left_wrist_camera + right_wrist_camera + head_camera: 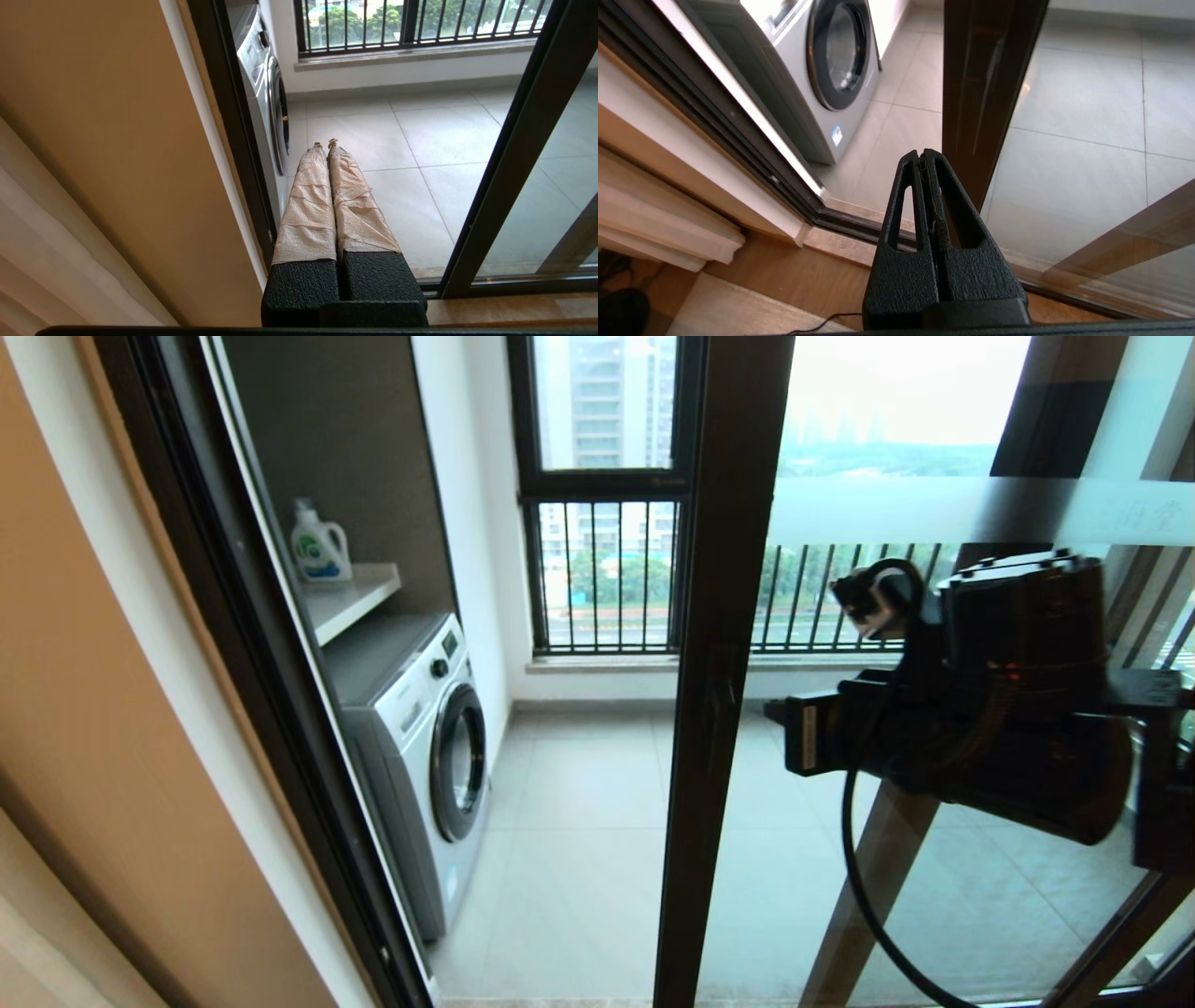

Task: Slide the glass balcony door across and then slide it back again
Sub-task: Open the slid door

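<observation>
The glass balcony door [714, 616] stands partly slid aside, its dark brown upright near the middle of the head view. Its frosted band with faint characters [1144, 513] runs to the right. My right gripper [777, 714] is held in front of the glass, just right of that upright and pointing at it. In the right wrist view the right gripper [921, 154] is shut and empty, its tips beside the door's upright [985, 70]; whether they touch it I cannot tell. My left gripper [325, 143], with taped fingers [308, 200], is shut and empty, low in the doorway left of the door [514, 154].
A washing machine [425, 747] stands on the balcony at the left, with a detergent bottle [319, 546] on a shelf above it. The fixed dark jamb [271, 663] bounds the opening on the left. A black-framed outer window with railing bars [607, 569] is behind. The floor track [850, 224] runs below.
</observation>
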Robot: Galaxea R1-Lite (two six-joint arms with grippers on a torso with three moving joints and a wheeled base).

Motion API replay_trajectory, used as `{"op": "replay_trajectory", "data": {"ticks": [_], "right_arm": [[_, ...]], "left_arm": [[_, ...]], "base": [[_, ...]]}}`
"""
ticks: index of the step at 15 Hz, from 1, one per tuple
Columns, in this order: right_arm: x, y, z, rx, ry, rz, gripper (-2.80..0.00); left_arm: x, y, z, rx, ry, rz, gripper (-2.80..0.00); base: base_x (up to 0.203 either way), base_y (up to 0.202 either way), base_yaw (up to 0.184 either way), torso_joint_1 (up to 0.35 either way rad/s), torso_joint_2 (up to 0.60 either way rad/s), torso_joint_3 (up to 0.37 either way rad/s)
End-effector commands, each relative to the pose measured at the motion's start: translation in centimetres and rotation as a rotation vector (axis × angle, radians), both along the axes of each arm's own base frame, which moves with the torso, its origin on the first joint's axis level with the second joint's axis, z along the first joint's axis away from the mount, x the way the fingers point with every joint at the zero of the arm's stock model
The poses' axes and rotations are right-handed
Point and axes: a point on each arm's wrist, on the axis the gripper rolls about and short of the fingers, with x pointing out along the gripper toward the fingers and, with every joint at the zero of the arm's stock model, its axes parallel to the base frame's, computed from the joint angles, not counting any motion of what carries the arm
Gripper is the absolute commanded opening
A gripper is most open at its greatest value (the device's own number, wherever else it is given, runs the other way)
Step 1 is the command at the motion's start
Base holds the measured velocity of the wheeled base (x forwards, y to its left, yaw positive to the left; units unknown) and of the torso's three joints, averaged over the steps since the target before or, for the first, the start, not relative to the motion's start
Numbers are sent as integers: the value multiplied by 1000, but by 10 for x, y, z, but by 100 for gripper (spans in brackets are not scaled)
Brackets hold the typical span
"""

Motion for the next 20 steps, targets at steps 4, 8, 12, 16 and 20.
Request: {"op": "replay_trajectory", "data": {"ticks": [4,8,12,16,20], "right_arm": [[62,41,-53,-113,84,-105,-280],[93,30,-65,-125,89,-198,-280],[117,27,-67,-107,70,-237,-280],[129,25,-67,-96,56,-251,-280],[115,36,-50,-74,22,-208,-280]], "left_arm": [[0,0,0,0,3,0,-280],[0,0,0,0,3,0,-280],[0,0,0,0,3,0,-280],[0,0,0,0,3,0,-280],[0,0,0,0,3,0,-280]], "base": [[0,0,0,0,0,0],[0,0,0,0,0,0],[0,0,0,0,0,0],[0,0,0,0,0,0],[0,0,0,0,0,0]]}}
